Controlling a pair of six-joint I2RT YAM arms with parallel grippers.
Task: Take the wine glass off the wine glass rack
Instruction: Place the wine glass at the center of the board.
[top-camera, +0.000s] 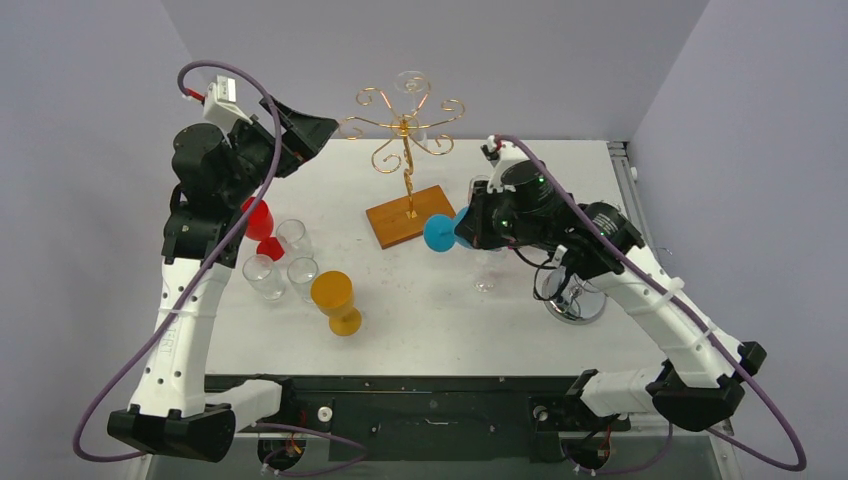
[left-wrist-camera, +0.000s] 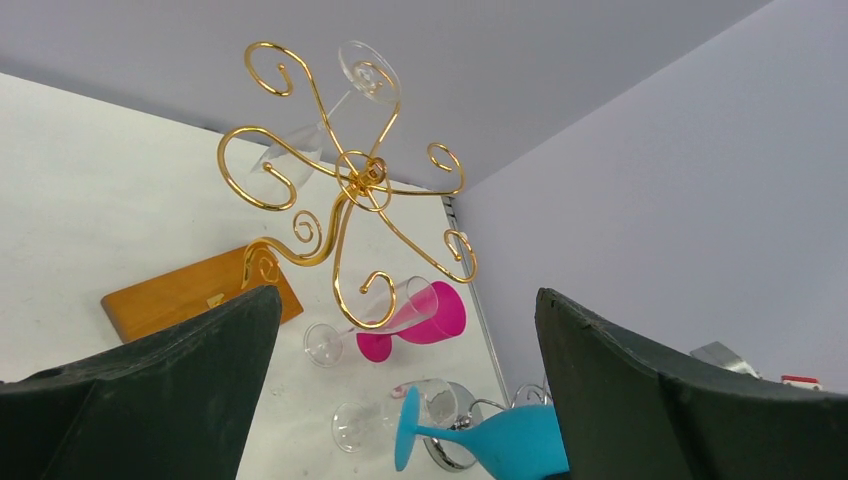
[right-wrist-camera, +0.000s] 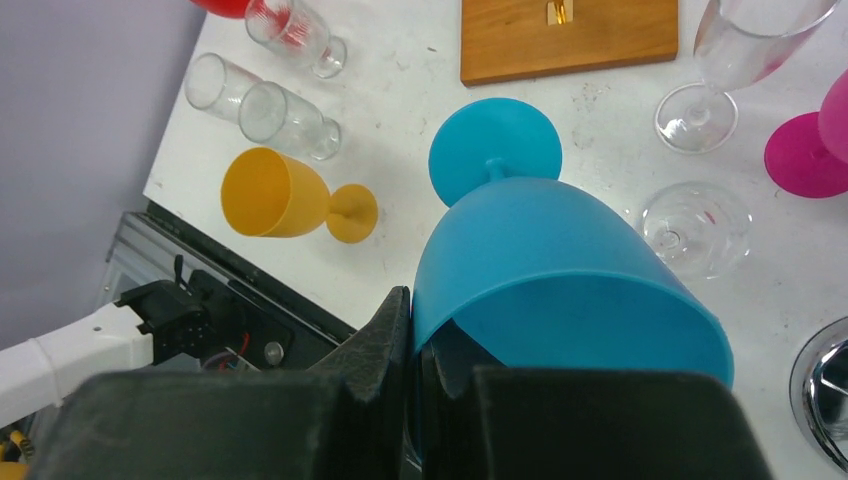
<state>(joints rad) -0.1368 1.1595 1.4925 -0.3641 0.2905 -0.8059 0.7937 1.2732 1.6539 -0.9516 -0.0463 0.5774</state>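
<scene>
One wine glass (left-wrist-camera: 298, 150) hangs from wine glass rack (left-wrist-camera: 362, 180).

Top view: the right arm's wrist housing covers the right jaws and most of the turquoise plastic goblet (top-camera: 438, 232); only its foot shows plainly. Chrome wire stand (top-camera: 572, 308) with round silver base lies half under the same arm. Red plastic goblet (top-camera: 262, 222) partly behind the left arm. Clear wine glass (top-camera: 410, 82) on the gold wire wine glass rack (top-camera: 404, 125) is faint against the wall, outline hard to trace.

Right wrist view: the rack's brown wooden base (right-wrist-camera: 570, 40) is cut by the top edge, and the pink plastic goblet (right-wrist-camera: 815, 150) by the right edge.

Left wrist view: turquoise goblet runs off the bottom edge
</scene>
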